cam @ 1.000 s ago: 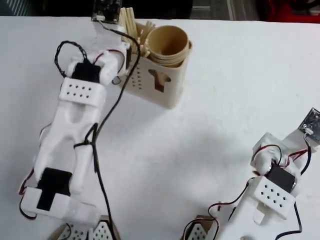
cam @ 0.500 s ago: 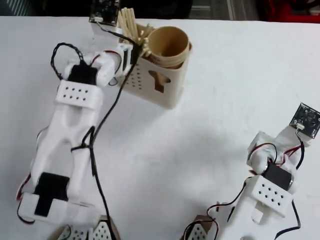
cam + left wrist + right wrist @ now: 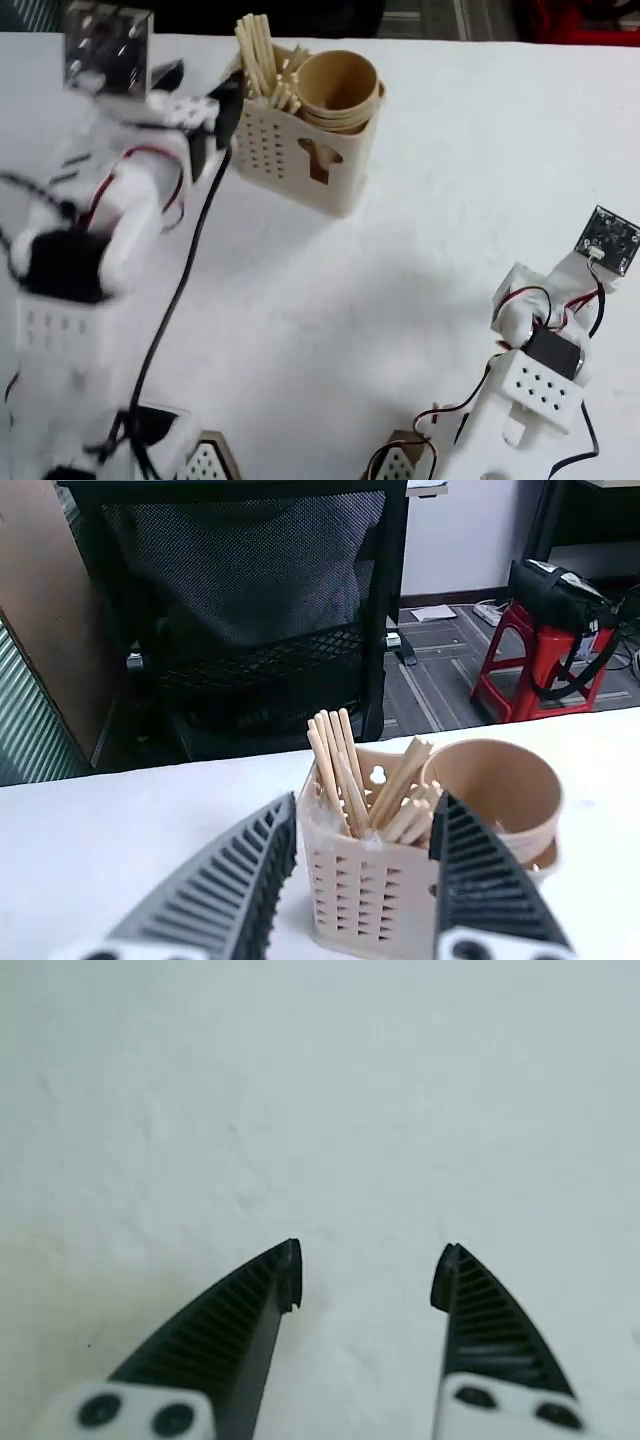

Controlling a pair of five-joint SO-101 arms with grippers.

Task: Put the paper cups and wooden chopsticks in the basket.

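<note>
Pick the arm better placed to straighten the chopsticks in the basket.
Left. The left gripper is open near the basket, chopsticks dead ahead; the right gripper is open over bare table, far off.

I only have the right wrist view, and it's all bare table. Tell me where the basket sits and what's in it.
Observer: In the high view the basket stands at the far side of the table, well away from your right tool.
Operator: Give me its contents.
Observer: Stacked cups fill one side, upright chopsticks the other.
Operator: Report the left tool.
Observer: The left tool is open and empty, facing the basket from close by.
</note>
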